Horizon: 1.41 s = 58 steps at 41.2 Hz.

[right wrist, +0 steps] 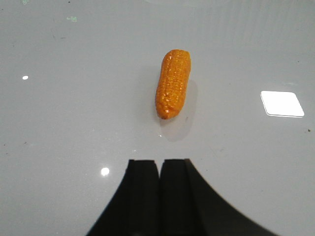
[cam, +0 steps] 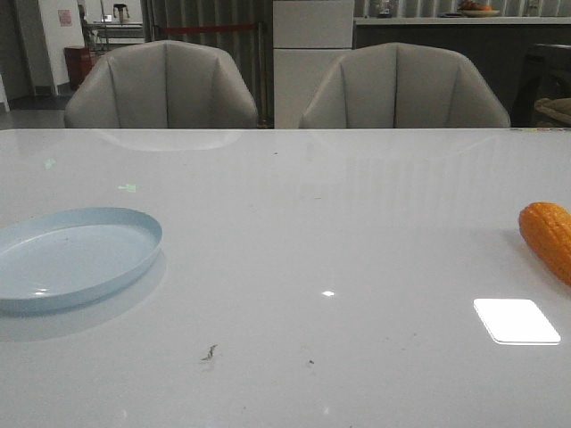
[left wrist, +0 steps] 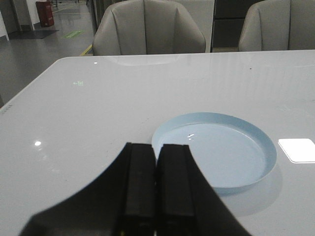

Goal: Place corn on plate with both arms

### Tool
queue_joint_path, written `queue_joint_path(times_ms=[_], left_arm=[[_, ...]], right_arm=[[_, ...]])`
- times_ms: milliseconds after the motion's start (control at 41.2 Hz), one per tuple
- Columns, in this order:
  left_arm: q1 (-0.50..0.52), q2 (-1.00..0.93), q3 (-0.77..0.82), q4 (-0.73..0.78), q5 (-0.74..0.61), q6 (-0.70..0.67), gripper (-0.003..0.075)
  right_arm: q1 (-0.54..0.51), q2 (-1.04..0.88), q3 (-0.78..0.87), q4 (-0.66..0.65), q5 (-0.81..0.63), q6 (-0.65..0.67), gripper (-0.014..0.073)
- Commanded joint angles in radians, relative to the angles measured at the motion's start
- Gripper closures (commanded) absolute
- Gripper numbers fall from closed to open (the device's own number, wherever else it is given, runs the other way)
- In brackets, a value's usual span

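Note:
The orange corn [cam: 549, 236] lies on the white table at the far right edge of the front view, partly cut off. In the right wrist view the corn [right wrist: 173, 83] lies ahead of my right gripper [right wrist: 159, 161], which is shut and empty, a short way from it. The pale blue plate [cam: 134, 227] sits empty at the left of the table. In the left wrist view the plate [left wrist: 256, 137] lies just beyond my left gripper [left wrist: 156, 145], which is shut and empty. Neither arm shows in the front view.
The white table [cam: 312, 223] is glossy, with a bright light reflection [cam: 516, 321] near the corn. Two grey chairs [cam: 162, 85] [cam: 403, 86] stand behind the far edge. The table's left edge [left wrist: 29, 83] shows in the left wrist view.

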Motion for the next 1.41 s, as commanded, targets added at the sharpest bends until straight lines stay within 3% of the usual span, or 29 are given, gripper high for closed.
queue_joint_path(times_ms=[0, 1092, 1383], left_arm=[[0.004, -0.020, 0.038, -0.013, -0.080, -0.001, 0.0627], [0.004, -0.020, 0.038, -0.013, -0.121, -0.001, 0.0627], [0.004, -0.020, 0.038, -0.013, -0.185, -0.001, 0.0627]], right_arm=[[-0.004, -0.026, -0.021, 0.001, -0.052, -0.007, 0.0535], [-0.005, -0.026, -0.021, -0.028, -0.072, -0.007, 0.0535], [-0.004, -0.026, -0.021, -0.075, -0.169, -0.007, 0.0535]])
